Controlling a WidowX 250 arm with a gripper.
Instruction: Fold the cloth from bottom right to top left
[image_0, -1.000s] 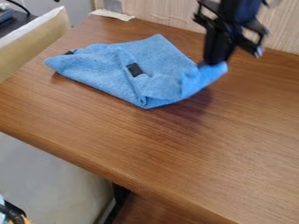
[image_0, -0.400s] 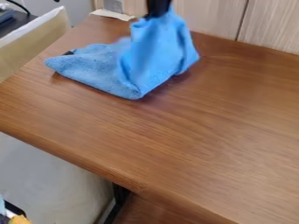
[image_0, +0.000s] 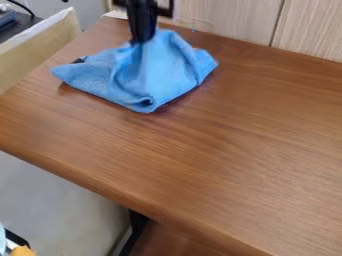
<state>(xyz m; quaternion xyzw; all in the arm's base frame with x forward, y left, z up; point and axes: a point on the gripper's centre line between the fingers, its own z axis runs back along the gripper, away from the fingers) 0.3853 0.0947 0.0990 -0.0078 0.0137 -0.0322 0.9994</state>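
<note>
Blue cloth (image_0: 167, 67) was bunched, partly folded, on the wood-grain tabletop (image_0: 214, 150), toward its far left part. Black two-finger gripper (image_0: 141, 41) was over that same part of the tabletop, clamped on the cloth's upper folds.

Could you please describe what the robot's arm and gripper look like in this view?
The gripper is black, with a narrow, upright dark body and thin black parts jutting out to either side near the top edge of the view. What shows of the arm above it is also black; I can't make out any cables or markings on it.
</note>
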